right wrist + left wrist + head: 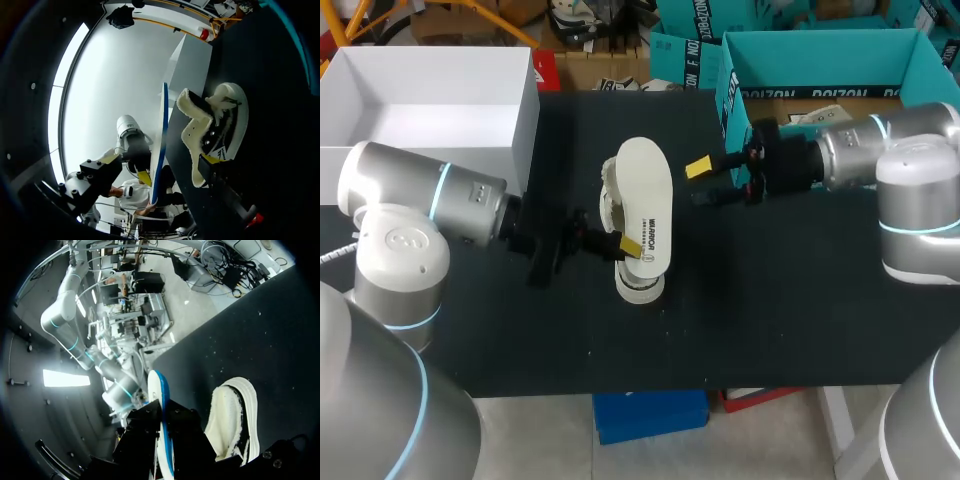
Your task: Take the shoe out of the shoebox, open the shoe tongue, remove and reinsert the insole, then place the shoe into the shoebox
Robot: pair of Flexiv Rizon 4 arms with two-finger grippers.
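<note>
**Insole** [645, 200] [161, 130]: white with a blue edge. It is out of the shoe and held clear of the table over the middle. Its broad face is turned up in the head view, and both wrist views show it edge-on.

**Shoe** [608, 195] [235, 420]: pale, with a fleecy lining and a white sole. It is out of the box on the middle of the table, just beside and partly under the insole. Whether the two touch cannot be told.

**Left tool** [625, 245]: comes in from the left and pinches the near end of the insole between its two fingers. In the left wrist view the insole runs straight out between the fingers, with the shoe alongside.

**Right tool** [702, 182]: comes in from the right and hangs just beside the insole's far-right edge. Its fingers are spread wide and hold nothing. In the right wrist view the insole and shoe lie ahead of it, between the lines of its fingers, and one yellow tip is close against the shoe's side. Contact there cannot be judged.

**White shoebox** [525, 120]: open-topped, at the far left corner of the table behind the left arm, well apart from the shoe.

**Table** [770, 300]: black top that carries the shoe.

**Teal box** [820, 42]: open, at the far right, behind the right arm.
</note>
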